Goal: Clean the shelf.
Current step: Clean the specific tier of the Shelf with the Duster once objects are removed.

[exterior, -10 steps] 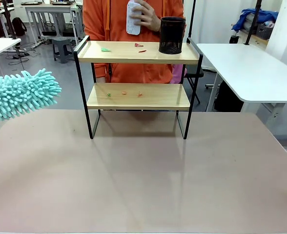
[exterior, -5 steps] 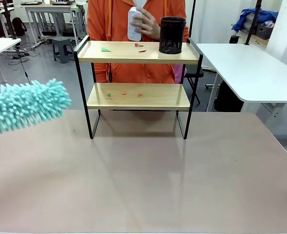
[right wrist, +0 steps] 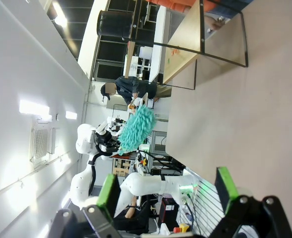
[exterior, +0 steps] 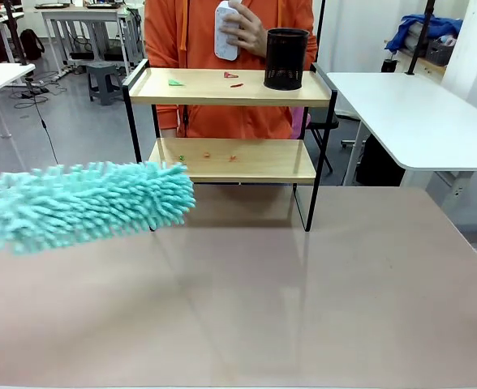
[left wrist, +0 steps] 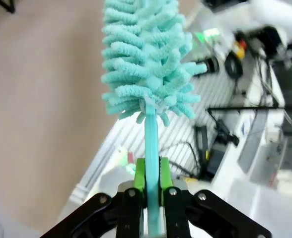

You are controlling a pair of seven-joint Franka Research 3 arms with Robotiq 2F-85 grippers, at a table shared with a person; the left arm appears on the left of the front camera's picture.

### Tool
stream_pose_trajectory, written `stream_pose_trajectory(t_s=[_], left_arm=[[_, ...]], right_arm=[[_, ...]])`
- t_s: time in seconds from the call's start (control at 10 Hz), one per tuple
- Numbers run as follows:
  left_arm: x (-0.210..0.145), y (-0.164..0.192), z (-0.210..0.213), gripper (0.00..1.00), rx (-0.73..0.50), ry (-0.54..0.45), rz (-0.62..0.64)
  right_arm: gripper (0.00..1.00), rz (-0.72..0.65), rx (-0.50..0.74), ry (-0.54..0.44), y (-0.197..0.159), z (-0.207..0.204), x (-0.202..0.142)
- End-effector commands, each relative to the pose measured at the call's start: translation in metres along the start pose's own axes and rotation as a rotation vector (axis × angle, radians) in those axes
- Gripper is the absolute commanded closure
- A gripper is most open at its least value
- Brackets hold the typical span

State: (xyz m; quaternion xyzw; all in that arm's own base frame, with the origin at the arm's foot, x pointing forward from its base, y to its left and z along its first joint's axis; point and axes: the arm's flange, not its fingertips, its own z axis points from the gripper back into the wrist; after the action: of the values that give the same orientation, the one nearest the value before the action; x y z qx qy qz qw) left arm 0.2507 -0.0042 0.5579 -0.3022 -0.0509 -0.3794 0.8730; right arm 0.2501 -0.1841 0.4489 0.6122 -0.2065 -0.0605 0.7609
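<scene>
The shelf (exterior: 230, 87) stands at the table's far side, two wooden boards in a black frame. Small green and red scraps (exterior: 230, 75) lie on its top board, and more scraps (exterior: 207, 154) dot the lower board. A fluffy teal duster (exterior: 92, 204) reaches in from the left, its tip in front of the shelf's left leg. My left gripper (left wrist: 152, 173) is shut on the duster's teal handle (left wrist: 150, 134), below the duster head (left wrist: 146, 54). My right gripper (right wrist: 167, 188) stands open and holds nothing, far from the shelf (right wrist: 185, 49).
A black mesh cup (exterior: 286, 58) sits on the right of the top board. Behind the shelf a person in orange holds a white bottle (exterior: 225, 31). A white table (exterior: 409, 113) stands at the right. The near table surface (exterior: 263, 300) is bare.
The duster has swung in from the left edge to the right and lower, and now reaches the shelf's left leg. The right arm has not moved.
</scene>
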Motion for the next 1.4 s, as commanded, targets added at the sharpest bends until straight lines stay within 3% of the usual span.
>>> stream_pose_trajectory(t_s=[0.0,0.1,0.2,0.4,0.5,0.6,1.3], left_arm=[[0.038,0.006,-0.029,0.88,0.044,-0.063,0.108],[0.041,0.007,-0.016,0.88,-0.089,0.119,0.079],[0.022,0.0,-0.019,0.88,0.034,-0.026,0.05],[0.022,0.0,-0.019,0.88,0.034,-0.026,0.05],[0.036,0.004,-0.03,0.88,0.009,0.008,0.063],[0.047,0.007,-0.034,0.88,0.004,-0.023,0.096],[0.106,0.005,-0.059,0.88,0.176,-0.395,0.392]], right_arm=[[0.0,0.026,0.0,0.007,0.0,0.001,0.0],[0.0,0.026,0.0,0.007,0.0,0.001,0.0],[0.0,0.026,0.0,0.007,0.0,0.001,0.0],[0.0,0.026,0.0,0.007,0.0,0.001,0.0],[0.0,0.026,0.0,0.007,0.0,0.001,0.0],[0.0,0.026,0.0,0.007,0.0,0.001,0.0],[0.0,0.026,0.0,0.007,0.0,0.001,0.0]])
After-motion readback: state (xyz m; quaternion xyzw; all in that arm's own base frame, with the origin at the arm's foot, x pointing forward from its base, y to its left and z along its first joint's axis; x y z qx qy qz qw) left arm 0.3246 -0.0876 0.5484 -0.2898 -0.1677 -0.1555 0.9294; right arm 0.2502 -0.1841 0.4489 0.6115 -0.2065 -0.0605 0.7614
